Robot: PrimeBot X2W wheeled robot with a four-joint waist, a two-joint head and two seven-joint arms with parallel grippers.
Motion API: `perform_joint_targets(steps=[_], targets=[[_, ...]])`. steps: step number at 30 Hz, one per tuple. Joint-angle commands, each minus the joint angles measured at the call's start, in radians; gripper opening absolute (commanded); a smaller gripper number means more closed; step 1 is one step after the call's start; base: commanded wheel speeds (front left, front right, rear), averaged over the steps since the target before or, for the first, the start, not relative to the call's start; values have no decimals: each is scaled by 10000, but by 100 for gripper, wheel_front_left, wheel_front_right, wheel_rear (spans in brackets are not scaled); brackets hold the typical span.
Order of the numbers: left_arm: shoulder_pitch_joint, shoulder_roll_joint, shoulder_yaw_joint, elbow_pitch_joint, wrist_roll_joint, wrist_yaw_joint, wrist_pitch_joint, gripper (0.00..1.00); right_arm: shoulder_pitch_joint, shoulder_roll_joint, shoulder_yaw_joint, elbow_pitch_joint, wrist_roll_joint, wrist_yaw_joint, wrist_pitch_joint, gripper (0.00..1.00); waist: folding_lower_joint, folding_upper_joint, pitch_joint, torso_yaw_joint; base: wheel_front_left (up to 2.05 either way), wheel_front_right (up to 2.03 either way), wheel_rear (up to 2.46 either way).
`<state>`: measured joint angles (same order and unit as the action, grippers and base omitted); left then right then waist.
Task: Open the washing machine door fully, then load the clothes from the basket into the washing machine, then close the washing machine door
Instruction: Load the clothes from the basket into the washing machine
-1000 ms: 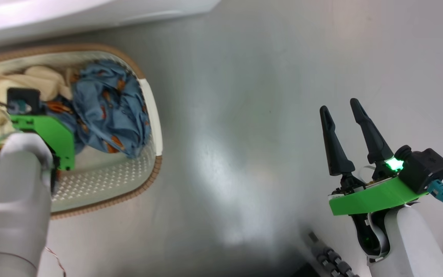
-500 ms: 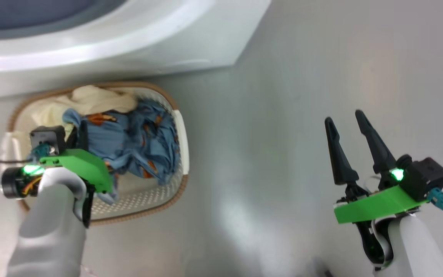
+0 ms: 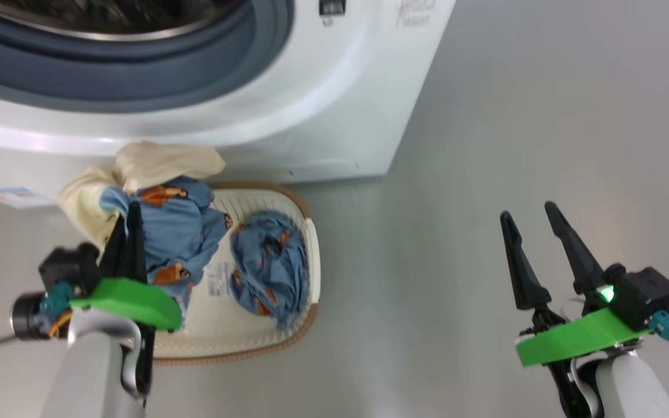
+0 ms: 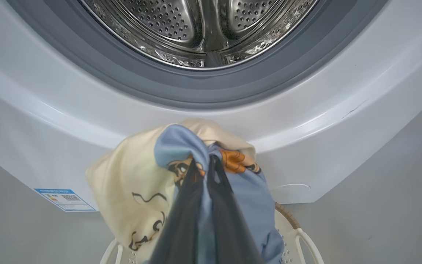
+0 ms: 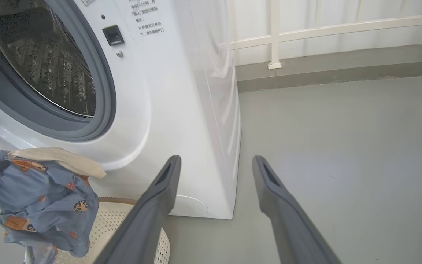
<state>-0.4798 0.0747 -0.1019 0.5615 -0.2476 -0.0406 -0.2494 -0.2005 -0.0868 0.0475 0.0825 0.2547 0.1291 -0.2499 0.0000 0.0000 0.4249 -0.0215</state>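
My left gripper (image 3: 132, 210) is shut on a bundle of the clothes (image 3: 167, 227), blue printed fabric wrapped with a cream piece, held above the basket (image 3: 313, 262). In the left wrist view its fingers (image 4: 204, 163) pinch the bundle (image 4: 134, 176) just below the washing machine's (image 4: 343, 110) mouth, where the steel drum (image 4: 203, 29) stands uncovered. One more blue garment (image 3: 270, 273) lies in the basket. My right gripper (image 3: 527, 212) hangs open and holds nothing over the floor to the right. The open washing machine door just shows its black edge at the far left of the right wrist view.
The basket (image 5: 123, 216) stands on the grey floor right against the machine's front (image 5: 181, 110), mostly left of the round flap (image 4: 291, 187). A blue label sticker (image 4: 64, 200) is at the lower left. A white railing (image 5: 324, 29) runs along the back wall; open floor lies to the right.
The head camera has tilted up, bringing the machine's mouth into view. My left gripper has lifted the blue and cream bundle out of the basket. The right gripper has stayed open.
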Motion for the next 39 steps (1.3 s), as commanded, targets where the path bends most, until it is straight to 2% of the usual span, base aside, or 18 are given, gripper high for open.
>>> perform_joint_targets(steps=[1,11,20,30,39], targets=[[406,192,349,-562,74,-41,-123,0,296,-40,165,-190,-76,16,-118,100,0,0,-1008,346,0,0,0],[2429,25,823,-3052,378,-39,-123,0,986,-105,110,-247,-172,16,-77,100,0,0,-2675,376,0,0,0],[3915,-52,1069,-4318,419,176,-123,0,1458,-60,29,-424,-245,16,113,100,0,0,-3697,312,0,0,0],[4930,-126,1155,-5134,358,388,-124,0,1994,-6,-177,-776,-329,16,287,100,0,0,-4194,276,0,0,0],[5218,-159,1176,-5346,180,507,-124,0,2246,7,-294,-1041,-329,16,410,100,0,0,-3992,212,0,0,0]])
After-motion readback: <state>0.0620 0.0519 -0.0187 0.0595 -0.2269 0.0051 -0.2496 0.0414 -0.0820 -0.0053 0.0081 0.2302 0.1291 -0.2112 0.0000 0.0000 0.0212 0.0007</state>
